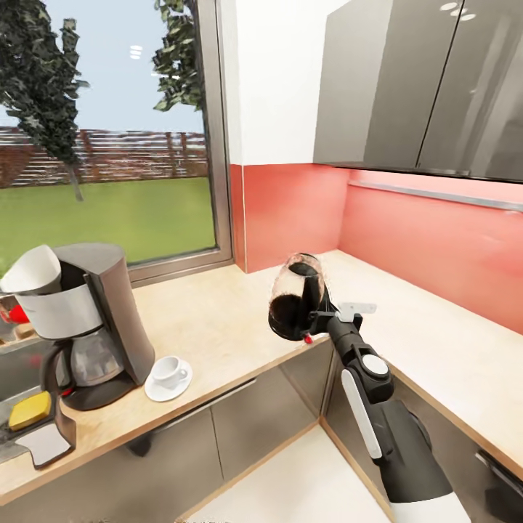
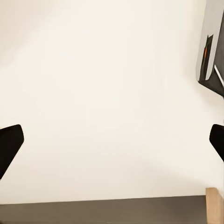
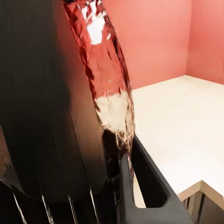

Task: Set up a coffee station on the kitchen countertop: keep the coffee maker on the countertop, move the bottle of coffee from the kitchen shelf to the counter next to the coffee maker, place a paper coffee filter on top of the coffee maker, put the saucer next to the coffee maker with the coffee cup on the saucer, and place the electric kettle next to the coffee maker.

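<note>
**Kettle held above the corner of the bench**

The bench [image 1: 218, 319] is a light wood-look top over grey cabinets, and it bends at a corner under a red wall; a large window [image 1: 109, 131] looks on grass and a fence.

At the far left a yellow sponge [image 1: 30, 410] lies at the sink edge. Next to it stands the coffee maker [image 1: 91, 319], with the paper coffee filter [image 1: 33, 270] in its top and a small glass carafe under it. Just beside its base lies the saucer [image 1: 168, 388], and the coffee cup [image 1: 170, 371] sits on it.

Further right, the right gripper [image 1: 314, 319] has its fingers clenched on the electric kettle [image 1: 296, 305], which hangs tilted above the bench edge near the corner.

In the left wrist view the left gripper [image 2: 112, 144] has its fingers spread wide, released, over a pale floor.
</note>
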Robot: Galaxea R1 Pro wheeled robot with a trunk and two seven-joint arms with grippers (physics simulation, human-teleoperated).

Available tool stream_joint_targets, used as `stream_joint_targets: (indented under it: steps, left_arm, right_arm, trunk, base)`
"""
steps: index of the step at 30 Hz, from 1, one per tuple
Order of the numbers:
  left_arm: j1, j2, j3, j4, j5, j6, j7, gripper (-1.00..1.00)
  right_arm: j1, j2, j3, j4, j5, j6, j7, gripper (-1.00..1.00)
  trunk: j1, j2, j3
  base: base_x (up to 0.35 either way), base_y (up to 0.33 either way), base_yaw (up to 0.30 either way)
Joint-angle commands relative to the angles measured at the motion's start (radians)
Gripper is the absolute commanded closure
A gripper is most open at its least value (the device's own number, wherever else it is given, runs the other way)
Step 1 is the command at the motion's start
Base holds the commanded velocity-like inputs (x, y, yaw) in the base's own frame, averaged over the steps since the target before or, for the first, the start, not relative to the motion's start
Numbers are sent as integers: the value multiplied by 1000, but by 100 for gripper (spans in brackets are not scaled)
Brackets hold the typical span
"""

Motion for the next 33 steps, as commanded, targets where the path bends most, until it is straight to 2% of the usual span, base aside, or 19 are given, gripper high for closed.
stream_joint_targets:
  steps: [1, 14, 18, 24, 33]
  left_arm:
    - [0, 0, -6, 0, 1, 2, 3, -100]
    - [-1, 0, -7, 0, 1, 2, 2, -100]
    - [0, 0, -6, 0, 1, 2, 1, -100]
    - [0, 0, -5, 0, 2, 2, 1, -100]
    - [-1, 0, -6, 0, 1, 2, 2, -100]
  right_arm:
    - [-1, -1, 2, -2, -8, 4, -8, 100]
    - [-1, -1, 1, -2, -8, 4, -8, 100]
    - [0, -3, 1, 0, -3, 3, -8, 100]
    - [1, -18, 1, 4, 33, 3, -8, 100]
    - [1, -20, -2, 5, 37, 3, -8, 100]
  trunk:
    - [1, -2, -2]
    - [1, -2, -2]
    - [1, -2, -2]
    - [1, -2, -2]
    - [1, -2, -2]
  base:
    - [0, 0, 267]
    - [0, 0, 247]
    - [0, 0, 27]
    - [0, 0, 1]
    - [0, 0, 0]
